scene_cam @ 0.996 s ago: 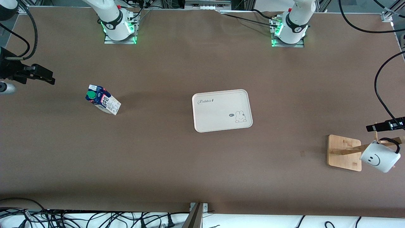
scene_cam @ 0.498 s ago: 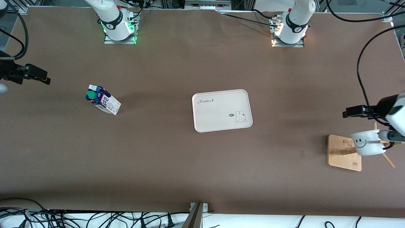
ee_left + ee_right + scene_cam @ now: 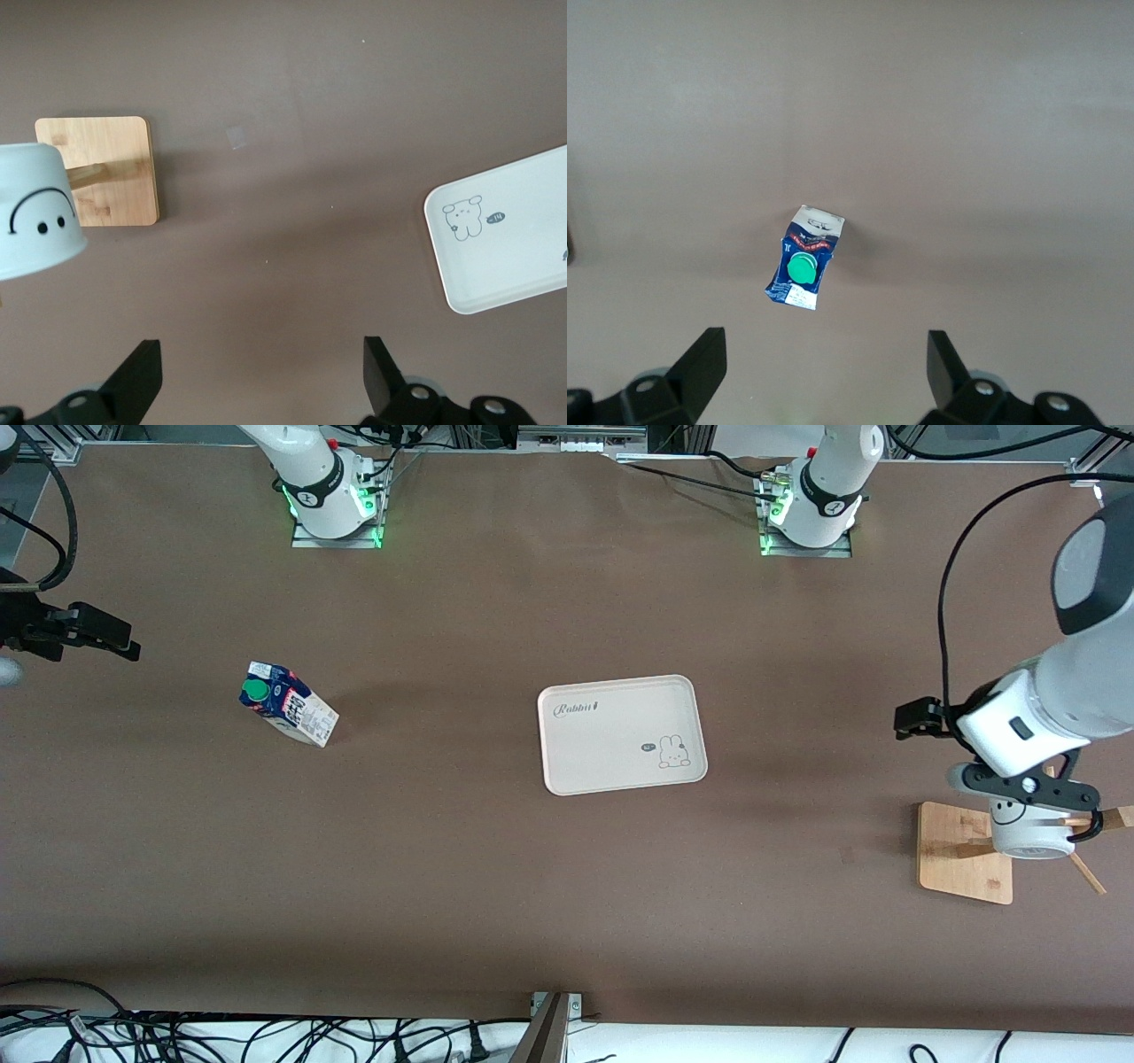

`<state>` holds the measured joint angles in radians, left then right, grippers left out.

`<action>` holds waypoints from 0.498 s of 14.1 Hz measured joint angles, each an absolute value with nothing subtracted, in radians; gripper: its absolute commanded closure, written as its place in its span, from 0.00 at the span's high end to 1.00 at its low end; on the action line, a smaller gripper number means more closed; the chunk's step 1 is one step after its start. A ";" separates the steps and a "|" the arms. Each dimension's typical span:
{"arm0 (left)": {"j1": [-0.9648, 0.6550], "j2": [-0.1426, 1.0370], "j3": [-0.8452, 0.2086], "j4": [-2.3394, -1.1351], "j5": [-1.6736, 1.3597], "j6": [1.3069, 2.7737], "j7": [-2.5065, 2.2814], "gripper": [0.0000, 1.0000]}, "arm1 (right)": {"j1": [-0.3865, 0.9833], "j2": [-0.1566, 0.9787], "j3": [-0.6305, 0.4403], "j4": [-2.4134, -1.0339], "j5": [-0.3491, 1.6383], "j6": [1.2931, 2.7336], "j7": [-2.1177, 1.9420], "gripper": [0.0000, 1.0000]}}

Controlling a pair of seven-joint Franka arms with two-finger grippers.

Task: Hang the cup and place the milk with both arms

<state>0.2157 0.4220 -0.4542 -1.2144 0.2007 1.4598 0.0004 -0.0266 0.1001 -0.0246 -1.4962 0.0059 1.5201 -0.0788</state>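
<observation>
With the cup (image 3: 1028,828) hung on the wooden rack (image 3: 964,852) under my wide-open, empty left gripper (image 3: 257,372), the milk (image 3: 288,707) stands on the table at four o'clock from my wide-open, empty right gripper (image 3: 111,636), the nearer arm.

"Rabbit" in script on the white tray (image 3: 611,717)

cup (image 3: 1028,834) hangs on rack (image 3: 964,852) | milk (image 3: 288,704) upright | tray (image 3: 620,733) mid-table
</observation>
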 measured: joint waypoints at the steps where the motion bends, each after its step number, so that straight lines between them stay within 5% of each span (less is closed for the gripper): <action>1: 0.216 0.403 -0.448 -1.232 0.201 1.468 0.030 1.00 | -0.028 0.100 -0.025 -1.496 0.006 1.520 -0.085 1.00; 7: 0.183 0.200 -0.147 -1.435 -0.028 1.629 0.114 1.00 | -0.028 0.100 -0.018 -1.496 0.006 1.520 -0.089 1.00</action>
<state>0.1826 0.1998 -0.1471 -1.4347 -0.0284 1.6287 0.1143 -0.0280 0.1001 -0.0183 -1.4958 0.0059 1.5197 -0.0887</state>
